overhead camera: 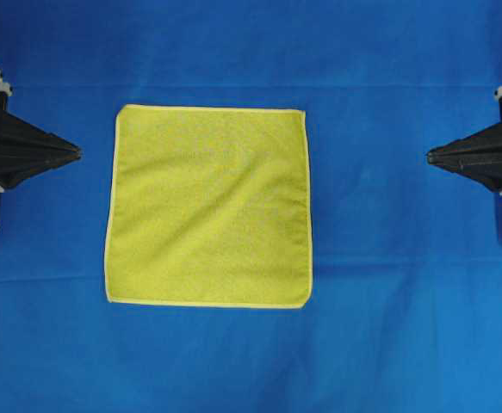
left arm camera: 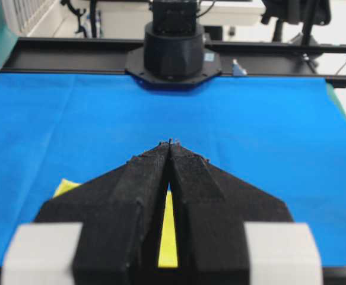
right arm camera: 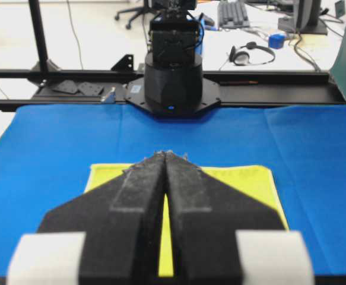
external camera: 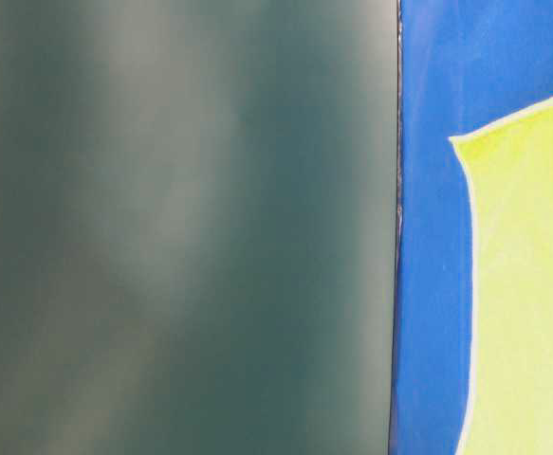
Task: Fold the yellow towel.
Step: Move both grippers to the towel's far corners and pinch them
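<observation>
Yellow towel (overhead camera: 207,206) lies flat, unfolded, on blue surface (overhead camera: 388,344), between both tools, nearer left tool (overhead camera: 76,153). Right tool (overhead camera: 431,157) well apart. Both tools pressed together, empty, parked at edges: fold not yet begun.

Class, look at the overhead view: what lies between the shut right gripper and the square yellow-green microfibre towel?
Nothing but bare blue table cloth separates the right gripper from the square yellow-green microfibre towel; the overhead view shows it.
</observation>
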